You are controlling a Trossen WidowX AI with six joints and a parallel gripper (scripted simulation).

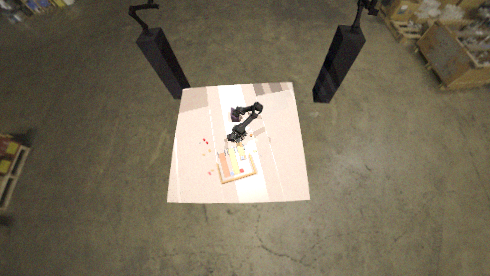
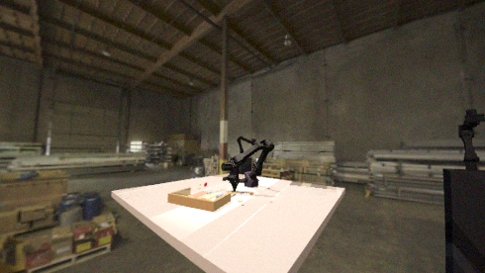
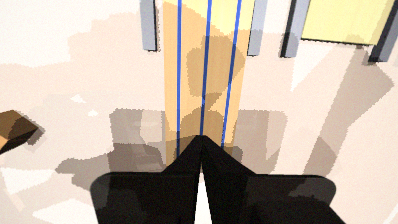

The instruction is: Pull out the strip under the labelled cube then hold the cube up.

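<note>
My gripper (image 1: 239, 143) (image 2: 235, 190) (image 3: 200, 140) is shut with nothing between its fingers. In the wrist view its tips are over an orange-yellow strip with three blue lines (image 3: 192, 85); whether they touch it I cannot tell. This strip runs up between two grey guides. A plain yellow strip (image 3: 345, 20) ends between guides at the upper right. In the top view, an orange strip (image 1: 224, 165) and a yellow strip (image 1: 233, 161) lie in the wooden-walled tray (image 1: 240, 177) (image 2: 193, 201). A small red piece (image 1: 241, 171) is there too. No label is readable, so I cannot pick out the labelled cube.
A brown block (image 3: 15, 126) lies at the left in the wrist view. Small red pieces (image 1: 205, 141) and orange bits lie on the table (image 1: 287, 175) (image 2: 277, 227) left of the tray. Grey guides (image 3: 149, 27) (image 3: 293, 30) stand beside the strips.
</note>
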